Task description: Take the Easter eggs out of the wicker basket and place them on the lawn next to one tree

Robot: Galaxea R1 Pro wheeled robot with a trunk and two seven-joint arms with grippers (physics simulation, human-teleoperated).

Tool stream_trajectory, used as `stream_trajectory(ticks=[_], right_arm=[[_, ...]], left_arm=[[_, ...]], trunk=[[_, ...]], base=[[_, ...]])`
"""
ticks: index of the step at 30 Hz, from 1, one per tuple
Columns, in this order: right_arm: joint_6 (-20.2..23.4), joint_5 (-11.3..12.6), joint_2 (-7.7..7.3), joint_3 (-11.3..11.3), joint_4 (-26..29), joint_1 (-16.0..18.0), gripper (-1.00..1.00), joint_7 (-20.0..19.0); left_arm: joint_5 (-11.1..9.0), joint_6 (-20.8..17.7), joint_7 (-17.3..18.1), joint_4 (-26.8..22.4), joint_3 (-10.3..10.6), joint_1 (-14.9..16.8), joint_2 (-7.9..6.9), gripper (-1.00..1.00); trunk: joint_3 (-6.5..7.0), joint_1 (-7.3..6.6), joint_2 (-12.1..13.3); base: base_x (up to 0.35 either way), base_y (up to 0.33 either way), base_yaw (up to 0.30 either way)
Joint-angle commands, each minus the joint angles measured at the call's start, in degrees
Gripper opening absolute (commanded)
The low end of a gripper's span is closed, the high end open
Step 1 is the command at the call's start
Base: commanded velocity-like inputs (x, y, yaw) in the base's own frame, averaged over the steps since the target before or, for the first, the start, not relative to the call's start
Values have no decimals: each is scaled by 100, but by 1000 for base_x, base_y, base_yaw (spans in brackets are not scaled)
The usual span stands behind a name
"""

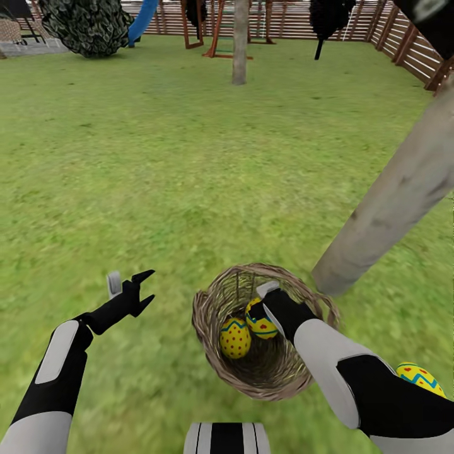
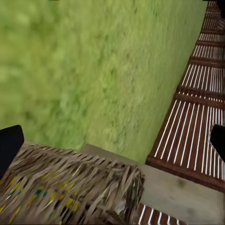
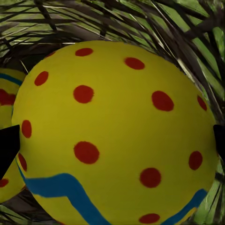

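Where wicker basket (image 1: pixel 211 296) walls crowd right hand (image 1: pixel 268 309)

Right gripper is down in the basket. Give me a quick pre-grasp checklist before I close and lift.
1. Right gripper inside the wicker basket: ok.
2. Egg between the right fingers: ok, the near egg sits between both fingertips in the right wrist view.
3. Jaws shut on it: not ok, they stand open on either side.
4. Eggs in the basket: two, this egg and a second egg beside it.
5. Third egg out on the lawn, by the leaning trunk: ok.
6. Left gripper open and outside the basket: ok.
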State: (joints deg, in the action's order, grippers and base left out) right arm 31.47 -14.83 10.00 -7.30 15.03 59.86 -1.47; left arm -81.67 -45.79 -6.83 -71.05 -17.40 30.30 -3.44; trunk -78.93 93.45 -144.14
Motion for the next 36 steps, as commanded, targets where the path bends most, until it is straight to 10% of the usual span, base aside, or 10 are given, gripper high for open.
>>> stream_trajectory(ticks=[1, 36], right_arm=[[35, -38, 0, -17, 9, 1, -100, -24], [37, -35, 0, -17, 18, 0, -100, -53]], left_arm=[[-57, -26, -54, -5, -8, 3, 1, 100], [-51, -26, -81, -1, 8, 3, 2, 100]], trunk=[[19, -3, 0], [794, -94, 47]], base=[[-12, 0, 0], [-98, 0, 0]])
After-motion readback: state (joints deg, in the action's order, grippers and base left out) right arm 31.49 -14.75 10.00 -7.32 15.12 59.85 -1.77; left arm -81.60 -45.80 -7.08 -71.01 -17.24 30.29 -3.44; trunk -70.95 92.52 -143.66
